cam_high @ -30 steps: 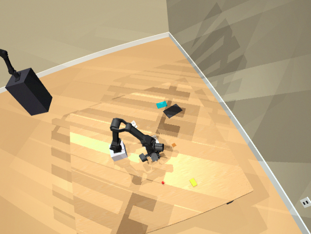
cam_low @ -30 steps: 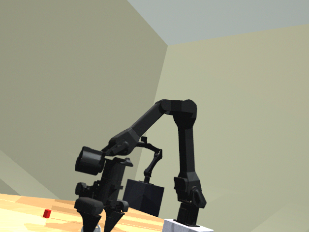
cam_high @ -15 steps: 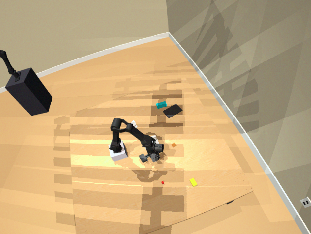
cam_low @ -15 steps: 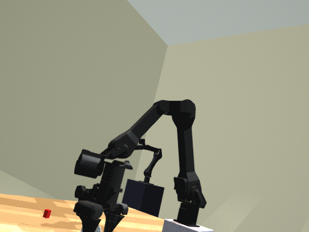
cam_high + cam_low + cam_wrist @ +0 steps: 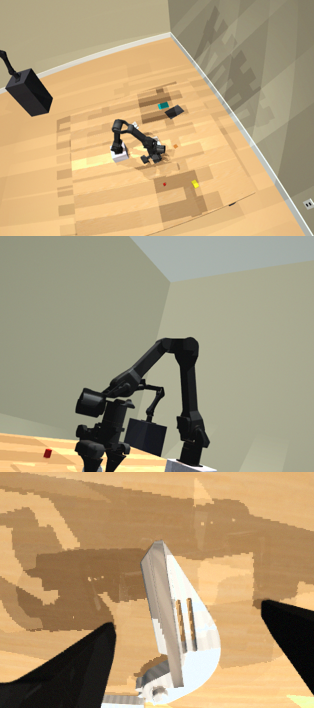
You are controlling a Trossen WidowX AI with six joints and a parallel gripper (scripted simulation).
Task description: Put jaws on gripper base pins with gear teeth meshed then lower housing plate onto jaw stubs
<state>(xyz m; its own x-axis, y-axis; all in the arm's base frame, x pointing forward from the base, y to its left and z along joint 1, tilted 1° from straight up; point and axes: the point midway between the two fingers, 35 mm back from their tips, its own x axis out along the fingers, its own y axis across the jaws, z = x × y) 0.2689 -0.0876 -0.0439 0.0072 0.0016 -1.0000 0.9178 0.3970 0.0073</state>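
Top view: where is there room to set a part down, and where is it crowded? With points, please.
Room shows between the red cube [image 5: 164,184] [image 5: 47,453] and yellow block [image 5: 194,183], and between the orange piece [image 5: 175,146] and dark tray [image 5: 174,111]. It is crowded at the open gripper [image 5: 151,160] [image 5: 102,466] [image 5: 186,618]: a white jaw [image 5: 200,664] lies between its fingers, another white part close by.

Hiding under the arm in the top view: most of the white part [image 5: 155,138]. Running off the wrist view's bottom edge: the ribbed piece [image 5: 122,700], its shape staying untold.
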